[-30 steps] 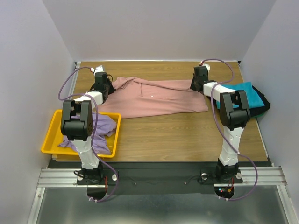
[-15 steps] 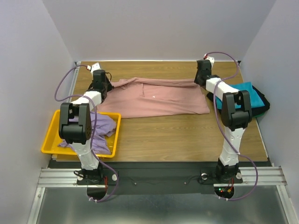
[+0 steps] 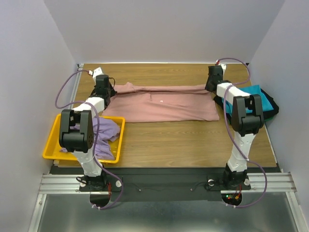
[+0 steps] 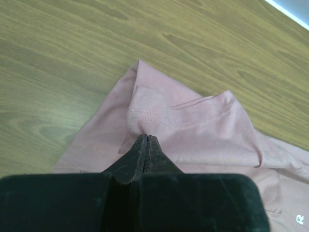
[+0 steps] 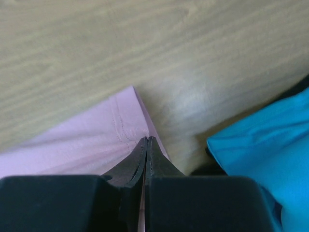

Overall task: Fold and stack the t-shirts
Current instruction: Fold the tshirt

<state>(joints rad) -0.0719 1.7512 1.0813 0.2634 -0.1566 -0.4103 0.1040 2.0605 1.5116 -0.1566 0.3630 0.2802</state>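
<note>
Left gripper (image 4: pixel 146 137) and right gripper (image 5: pixel 146 140) each pinch tight a far corner of the pink t-shirt (image 3: pixel 169 106), so next I should open both grippers and let it go.

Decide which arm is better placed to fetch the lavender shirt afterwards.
Left, probably: the lavender shirt lies in the yellow bin beside its base; the right pincer is across the table, near the teal shirt.

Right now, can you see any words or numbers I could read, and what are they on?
No words or numbers can be read, only one letter.
Pink t-shirt: a tiny white print that reads "R".
Lavender t-shirt, teal t-shirt, yellow bin: no writing shows.
</note>
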